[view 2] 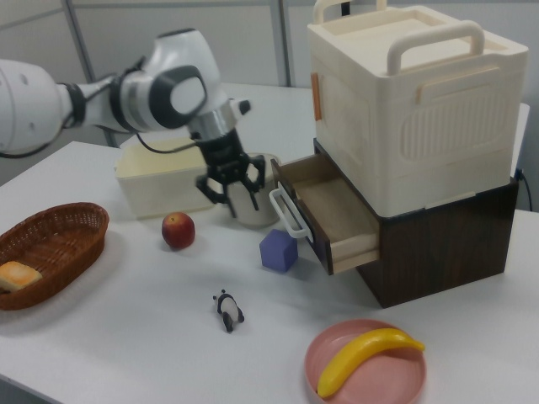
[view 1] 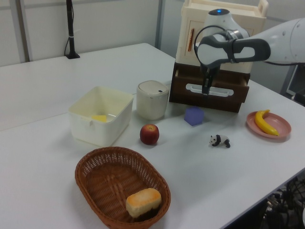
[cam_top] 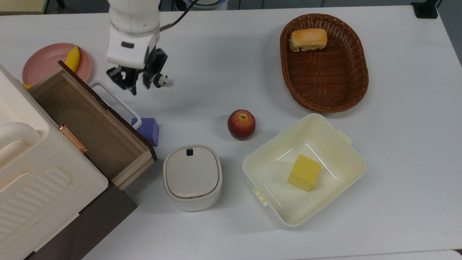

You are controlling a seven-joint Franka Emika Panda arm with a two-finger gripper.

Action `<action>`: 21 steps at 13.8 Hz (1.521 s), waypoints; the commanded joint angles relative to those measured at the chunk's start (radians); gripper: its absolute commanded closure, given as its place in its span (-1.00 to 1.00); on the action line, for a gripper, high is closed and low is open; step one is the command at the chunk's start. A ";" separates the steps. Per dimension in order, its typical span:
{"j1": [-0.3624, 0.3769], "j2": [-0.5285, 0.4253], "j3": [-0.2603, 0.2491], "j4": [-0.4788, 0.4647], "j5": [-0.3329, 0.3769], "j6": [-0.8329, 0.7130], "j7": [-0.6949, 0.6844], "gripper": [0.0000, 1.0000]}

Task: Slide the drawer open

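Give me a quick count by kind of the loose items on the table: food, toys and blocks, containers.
Food: 3 (apple, banana, bread)
Toys and blocks: 3 (panda, purple block, yellow block)
Containers: 4 (basket, tub, lidded pot, pink plate)
Total: 10

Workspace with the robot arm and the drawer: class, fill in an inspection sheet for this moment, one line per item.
Surface: white table, no spills seen.
Job's things: drawer pulled out, wood inside bare; white handle free.
Clutter: purple block against the drawer front; lidded pot; apple; tub holding a yellow block; basket with bread; panda toy; banana on a pink plate.
Gripper: gripper open, above the table beside the handle, holding nothing.
Cables: black cable on the arm.
Surroundings: cream box atop the drawer cabinet.
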 commanded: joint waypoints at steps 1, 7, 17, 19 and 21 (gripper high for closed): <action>0.012 -0.105 0.049 -0.036 0.026 -0.209 0.081 -0.44; 0.105 -0.123 0.053 0.013 0.079 -0.351 0.418 -1.00; 0.229 -0.172 -0.116 0.052 0.179 -0.292 0.821 -1.00; 0.223 -0.188 -0.153 0.085 0.242 -0.306 0.815 -1.00; 0.226 -0.194 -0.164 0.086 0.247 -0.334 0.787 -1.00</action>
